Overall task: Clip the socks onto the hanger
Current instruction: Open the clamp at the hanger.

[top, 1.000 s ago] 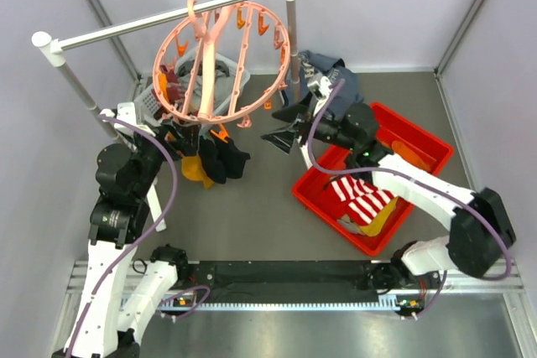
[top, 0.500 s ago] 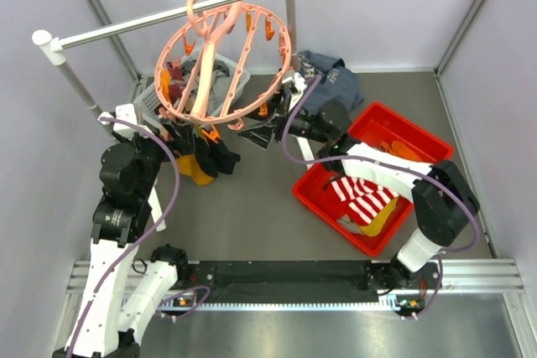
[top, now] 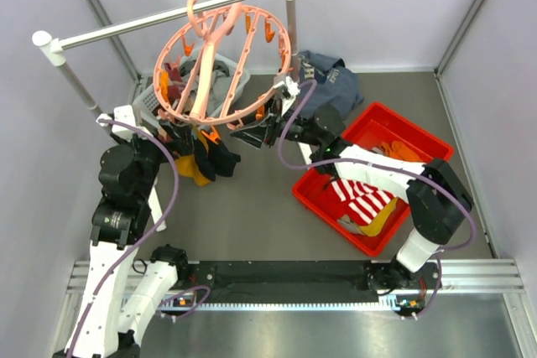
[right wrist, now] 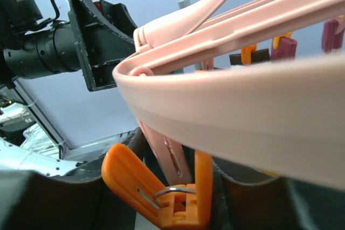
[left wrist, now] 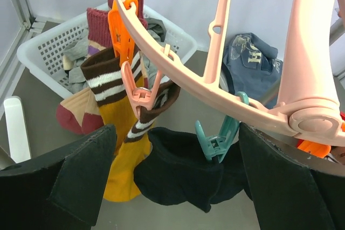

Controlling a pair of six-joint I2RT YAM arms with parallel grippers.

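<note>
The hanger (top: 207, 69) hangs tilted from the rail (top: 126, 28), with several socks (left wrist: 121, 149) pegged on its left side. Striped socks (top: 362, 197) lie in the red bin (top: 424, 136). My left gripper (left wrist: 178, 171) gapes wide and empty beneath the ring. My right gripper (right wrist: 178, 197) brackets an orange peg (right wrist: 153, 189); I cannot tell whether it squeezes. Step judged: gripping the hanger at that peg to turn it. Next, the ring must be turned.
</note>
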